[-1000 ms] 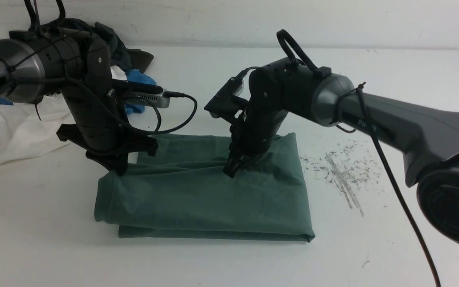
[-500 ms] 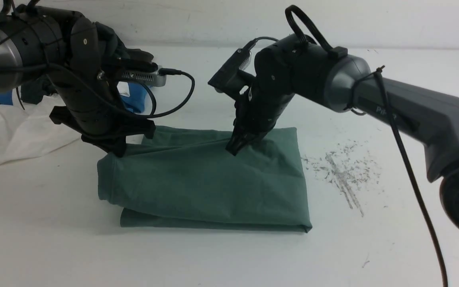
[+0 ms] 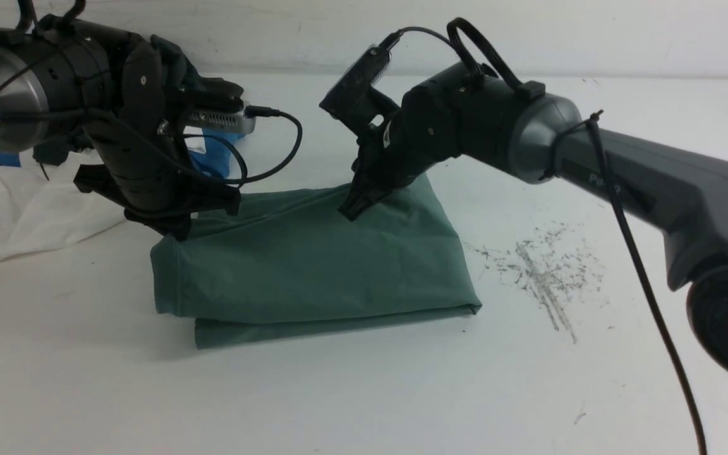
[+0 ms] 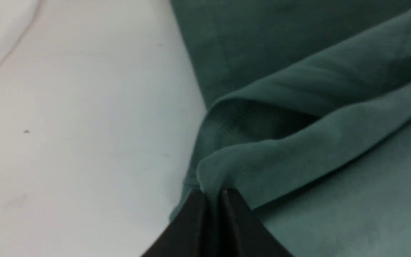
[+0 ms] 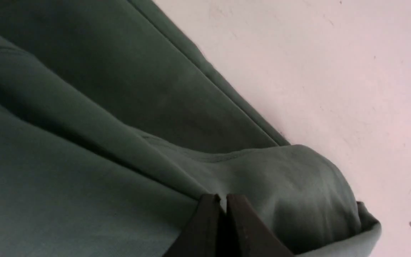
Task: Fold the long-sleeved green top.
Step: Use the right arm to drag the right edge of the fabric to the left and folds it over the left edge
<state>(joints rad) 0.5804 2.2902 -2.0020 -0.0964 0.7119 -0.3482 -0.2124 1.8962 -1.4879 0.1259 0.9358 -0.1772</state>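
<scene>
The green long-sleeved top (image 3: 313,272) lies folded into a thick rectangle on the white table (image 3: 364,392). Its far edge is raised off the surface at two points. My left gripper (image 3: 181,230) is at the far left corner, and in the left wrist view the left gripper (image 4: 212,194) is shut on a bunched ridge of the green top (image 4: 298,150). My right gripper (image 3: 348,212) is at the far edge right of the middle. In the right wrist view the right gripper (image 5: 223,198) is shut on a rounded fold of the green top (image 5: 84,160).
A white cloth (image 3: 16,208) is spread at the left. Behind my left arm lie a bright blue garment (image 3: 215,161) and a dark garment (image 3: 196,79). Grey scuff marks (image 3: 541,272) mark the table right of the top.
Both grippers rose and moved away from me with the far edge pinched. The right one also went slightly left. The top's near edge and right corner slid back and inward.
</scene>
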